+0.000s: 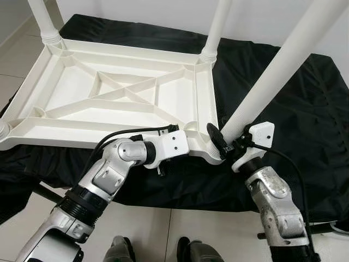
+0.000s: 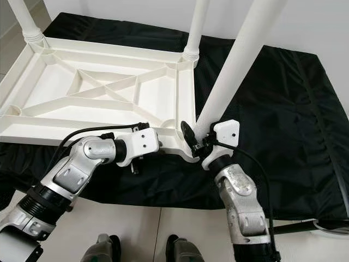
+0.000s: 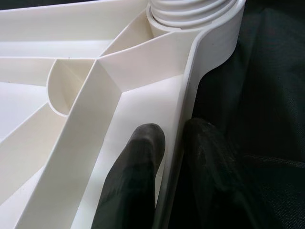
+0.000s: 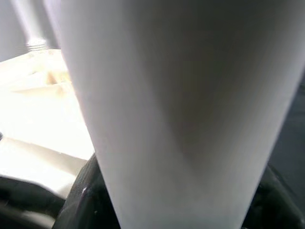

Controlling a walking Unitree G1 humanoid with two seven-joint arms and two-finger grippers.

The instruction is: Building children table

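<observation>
The white plastic table top [image 1: 125, 98] lies upside down on a black cloth. Two white legs [image 1: 217, 27] stand in its far corners. Another leg [image 1: 283, 65] leans to the right, its lower end at the near right corner socket. My right gripper [image 1: 228, 137] is shut on that leg just above the socket; in the right wrist view the leg [image 4: 181, 105] sits between the dark fingers [image 4: 81, 200]. My left gripper [image 3: 174, 148] is shut on the near rim [image 3: 190, 95] beside that corner, one finger on each side of the wall. A ribbed collar [image 3: 190, 9] shows at the corner.
The black cloth [image 1: 283, 109] covers a raised table under and to the right of the table top. Pale tile floor [image 1: 163, 234] lies near my feet [image 1: 120, 251]. The near left corner socket [image 1: 2, 130] has a leg in it. A white wall runs behind.
</observation>
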